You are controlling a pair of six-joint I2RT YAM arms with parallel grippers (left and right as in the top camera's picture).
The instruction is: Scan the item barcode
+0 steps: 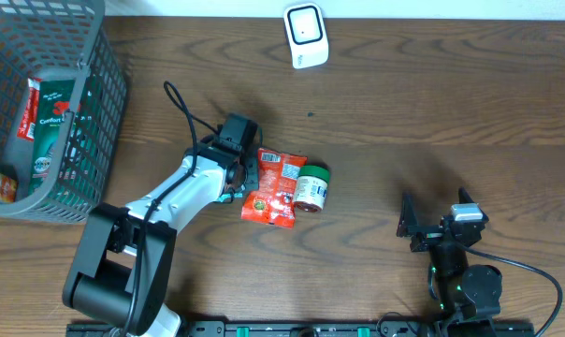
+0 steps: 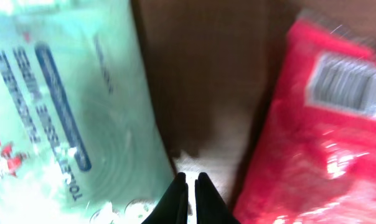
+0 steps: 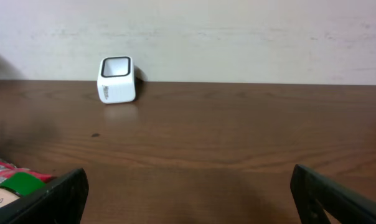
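Note:
A red snack packet point(image 1: 275, 187) lies mid-table with a white barcode label point(image 2: 347, 84) facing up. Beside it in the left wrist view lies a pale green wipes pack point(image 2: 63, 106). My left gripper point(image 2: 190, 182) is shut, its tips over the bare strip of table between the two packs, right at the wipes pack's edge. I cannot tell whether it pinches any film. From overhead the left gripper point(image 1: 238, 176) sits just left of the red packet. The white scanner point(image 1: 306, 36) stands at the far edge. My right gripper point(image 3: 191, 199) is open and empty, raised at the front right point(image 1: 434, 223).
A green-lidded jar point(image 1: 311, 187) lies against the red packet's right side. A grey mesh basket point(image 1: 105, 103) at the far left holds more packets point(image 1: 53, 117). The left arm's black cable point(image 1: 184, 108) loops over the table behind it.

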